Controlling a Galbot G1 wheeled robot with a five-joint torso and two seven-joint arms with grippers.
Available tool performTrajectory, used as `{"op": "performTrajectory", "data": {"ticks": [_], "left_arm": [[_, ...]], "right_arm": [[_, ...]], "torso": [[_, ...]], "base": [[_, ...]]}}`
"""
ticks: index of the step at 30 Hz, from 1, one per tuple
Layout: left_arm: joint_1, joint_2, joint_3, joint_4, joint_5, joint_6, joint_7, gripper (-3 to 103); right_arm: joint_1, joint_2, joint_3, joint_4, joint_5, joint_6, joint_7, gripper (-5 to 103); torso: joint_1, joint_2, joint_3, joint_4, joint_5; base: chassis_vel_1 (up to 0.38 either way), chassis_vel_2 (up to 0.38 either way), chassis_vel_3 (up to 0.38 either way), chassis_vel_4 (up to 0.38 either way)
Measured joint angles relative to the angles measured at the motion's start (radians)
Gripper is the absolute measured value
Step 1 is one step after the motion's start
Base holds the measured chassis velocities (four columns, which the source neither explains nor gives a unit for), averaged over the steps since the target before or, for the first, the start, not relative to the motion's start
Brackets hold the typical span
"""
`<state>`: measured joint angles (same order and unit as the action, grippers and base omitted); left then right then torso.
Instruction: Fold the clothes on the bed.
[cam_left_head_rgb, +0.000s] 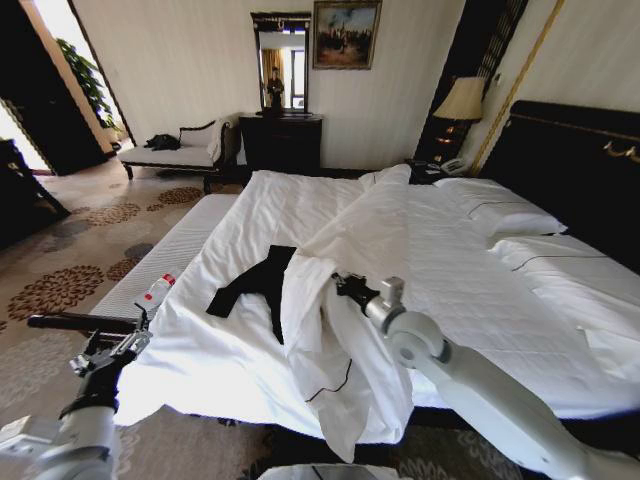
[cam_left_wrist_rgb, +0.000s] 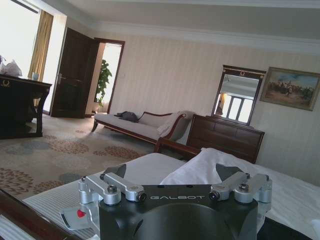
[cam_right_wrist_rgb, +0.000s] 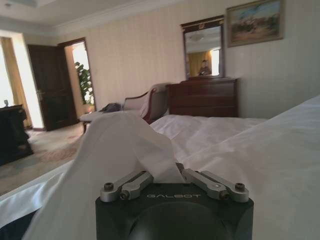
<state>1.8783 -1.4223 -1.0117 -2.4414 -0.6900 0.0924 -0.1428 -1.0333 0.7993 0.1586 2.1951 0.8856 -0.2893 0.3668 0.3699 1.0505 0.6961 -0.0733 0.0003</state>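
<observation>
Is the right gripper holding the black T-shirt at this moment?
No. In the right wrist view the right gripper is shut on a fold of the white duvet, while the black T-shirt lies apart.

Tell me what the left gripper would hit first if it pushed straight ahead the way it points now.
Probably the white duvet on the bed: the left gripper, open, faces its bunched fold. Depth is unclear.

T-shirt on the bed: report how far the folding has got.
Done: nothing folded; the black T-shirt lies crumpled on the bed, partly under the white duvet. In hand: the right tool is shut on a fold of that duvet, lifting it beside the shirt. The left tool hangs open off the bed's near corner. Left: uncovering, spreading and folding the shirt.
</observation>
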Motion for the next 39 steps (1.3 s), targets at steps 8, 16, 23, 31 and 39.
{"op": "performTrajectory", "data": {"ticks": [8, 16, 23, 31, 39], "left_arm": [[-0.024, 0.015, 0.025, -0.004, 0.002, 0.02, 0.0, 100], [-0.047, 0.034, 0.058, 0.005, 0.0, 0.024, 0.001, 100], [-0.076, 0.057, 0.089, 0.023, 0.0, 0.025, 0.001, 100], [-0.092, 0.06, 0.108, 0.033, -0.001, 0.026, 0.001, 100], [-0.117, 0.051, 0.125, 0.046, -0.001, 0.026, 0.001, 100]], "right_arm": [[-0.26, 0.115, 0.316, 0.074, -0.012, 0.013, -0.006, 2], [-0.432, 0.279, 0.587, 0.106, 0.011, 0.05, -0.009, 2], [-0.517, 0.392, 0.805, 0.104, 0.06, 0.106, -0.018, 2], [-0.539, 0.404, 0.981, 0.051, 0.137, 0.166, -0.004, 2], [-0.593, 0.396, 1.087, -0.077, 0.148, 0.256, 0.035, 2]], "torso": [[0.0, 0.0, 0.0, 0.0002, -0.0003], [0.0, 0.0, 0.0, 0.0002, -0.0003], [0.0, 0.0, 0.0, 0.0, -0.0001], [0.0, 0.0, 0.0, 0.0001, -0.0001], [0.0, 0.0, 0.0, 0.0002, -0.0001]], "base": [[0.0, 0.0, 0.0, 0.0], [0.0, 0.0, 0.0, 0.0], [0.0, 0.0, 0.0, 0.0], [0.0, 0.0, 0.0, 0.0], [0.0, 0.0, 0.0, 0.0]]}}
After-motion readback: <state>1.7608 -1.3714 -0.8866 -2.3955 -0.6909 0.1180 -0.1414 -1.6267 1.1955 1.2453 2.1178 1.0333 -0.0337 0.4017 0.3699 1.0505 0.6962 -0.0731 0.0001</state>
